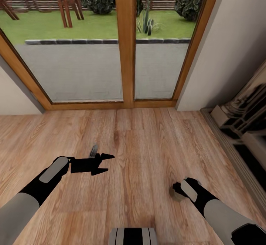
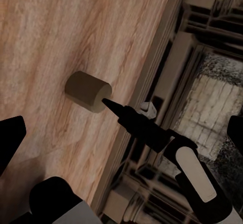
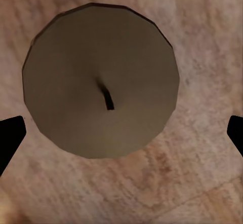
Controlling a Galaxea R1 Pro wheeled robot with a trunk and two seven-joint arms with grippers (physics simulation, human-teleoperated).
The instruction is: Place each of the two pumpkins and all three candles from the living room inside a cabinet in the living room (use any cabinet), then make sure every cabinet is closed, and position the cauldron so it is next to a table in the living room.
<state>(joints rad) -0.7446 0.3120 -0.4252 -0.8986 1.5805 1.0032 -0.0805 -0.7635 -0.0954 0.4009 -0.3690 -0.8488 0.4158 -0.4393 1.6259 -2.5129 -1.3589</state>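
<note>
One beige-tan candle stands upright on the wood floor, low and right of centre in the head view. My right gripper points down right over it. In the right wrist view the candle's round top and dark wick sit between the spread black fingertips, which are clear of its sides, so the gripper is open. My left gripper hovers open over bare floor to the left with nothing in it. The left wrist view looks across at the candle and the right gripper's fingers. Pumpkins, cabinet and cauldron are out of view.
A stone fireplace with a raised hearth edge runs along the right wall. Ahead is a wood-framed glass door onto a patio and lawn. Wood floor lies between. My base shows at the bottom.
</note>
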